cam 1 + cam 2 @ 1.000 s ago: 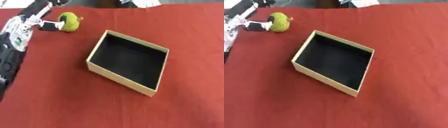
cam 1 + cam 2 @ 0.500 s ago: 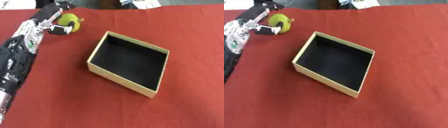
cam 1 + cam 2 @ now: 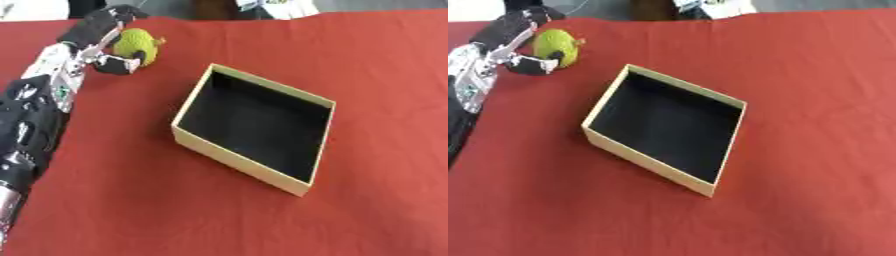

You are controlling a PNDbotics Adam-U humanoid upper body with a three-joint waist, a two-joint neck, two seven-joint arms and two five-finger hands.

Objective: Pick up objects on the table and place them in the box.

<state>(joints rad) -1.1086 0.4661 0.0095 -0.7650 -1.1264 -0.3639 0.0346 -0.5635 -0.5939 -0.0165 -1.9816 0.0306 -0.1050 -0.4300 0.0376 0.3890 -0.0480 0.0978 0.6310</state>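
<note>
A red cloth (image 3: 385,90) covers the whole table, running from the near edge up to the far edge, where a few blurred items lie beyond it.

Near the middle of the cloth sits the box (image 3: 236,155), an open, shallow cardboard tray with pale tan walls and a black inside. It lies turned askew, one corner pointing toward the far side and another toward the near right. Nothing shows inside it.

The robot's left arm (image 3: 35,115) comes in along the left side, black with silver and white parts, stretching from the near left corner toward the far left.

At its end, the left hand (image 3: 98,35) is at the far left of the cloth, well apart from the box. Its dark fingers (image 3: 109,17) arch over the far side of a small round fruit (image 3: 140,44), and the thumb (image 3: 118,65) reaches in from the near side, its tip touching the fruit. The hand is partly closed, cupped round the fruit with fingers and thumb on opposite sides. The fruit still rests on the cloth.

The fruit is yellow-green, with a small stem on its right side. It lies to the far left of the box, apart from its wall.
</note>
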